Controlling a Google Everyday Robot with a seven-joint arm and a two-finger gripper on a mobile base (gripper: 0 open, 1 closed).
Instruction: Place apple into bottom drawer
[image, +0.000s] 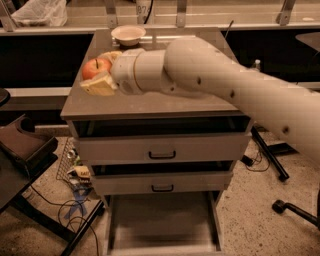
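The red-orange apple (95, 68) is above the left side of the cabinet top (165, 102), held between my gripper's two pale fingers (100, 85). My gripper (97, 71) is shut on the apple, and my arm reaches in from the right across the cabinet top. The bottom drawer (162, 220) is pulled out at the foot of the cabinet, and its flat grey floor is bare. It lies well below and to the right of the apple.
A white bowl (128, 34) sits at the back of the cabinet top. Two upper drawers (161, 149) with black handles are slightly open. A dark chair (22, 147), a wire basket and cables (75, 192) lie on the floor at left. A stand leg (270, 160) is at right.
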